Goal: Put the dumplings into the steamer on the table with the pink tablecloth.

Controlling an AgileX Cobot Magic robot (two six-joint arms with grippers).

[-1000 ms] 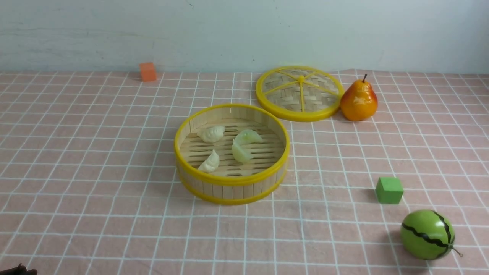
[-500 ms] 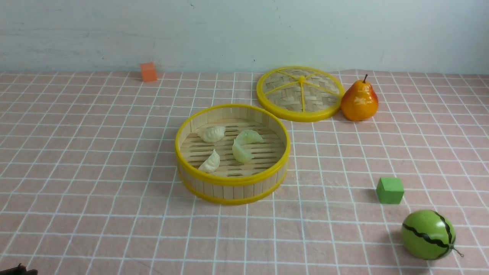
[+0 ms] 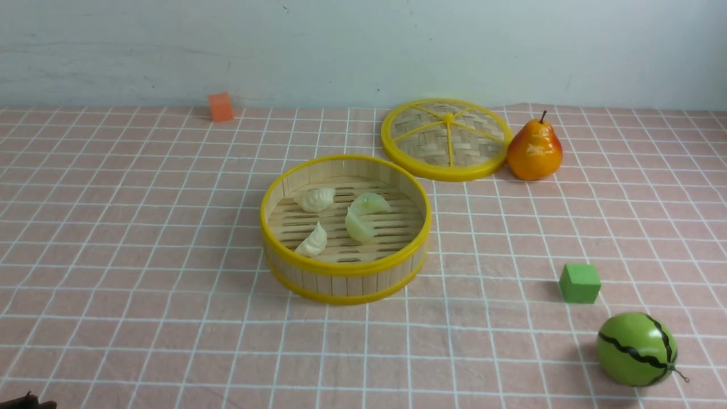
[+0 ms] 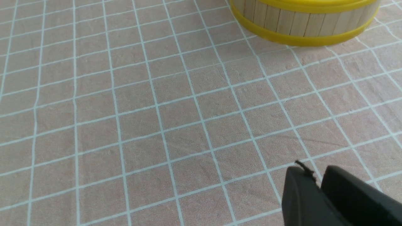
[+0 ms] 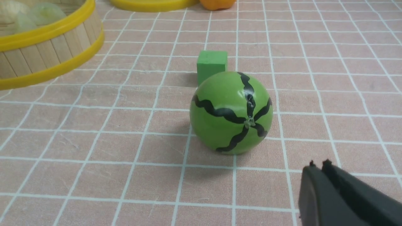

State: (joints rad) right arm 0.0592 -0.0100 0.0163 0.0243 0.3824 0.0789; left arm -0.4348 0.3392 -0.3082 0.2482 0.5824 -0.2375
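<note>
Dumplings [image 3: 359, 228], 4 in all, lie inside the round bamboo steamer [image 3: 346, 284]: 2 cream, 2 pale green and touching. We see its yellow-rimmed lid [image 3: 420, 142] just behind it on our right, leaving the top open. A red-orange pear [image 3: 534, 150] sits beside the lid. Nearer us on the right are a green block [image 3: 579, 284] and a striped toy watermelon [image 3: 633, 349]; an orange block [image 3: 221, 107] stands at the far edge, left of centre. All rest on a pink tablecloth [image 3: 170, 335] with white grid lines. Our right gripper [image 5: 318, 167] has its fingers together, near the watermelon. We cannot tell whether our left gripper's [image 4: 316, 172] fingers are fully together.
</note>
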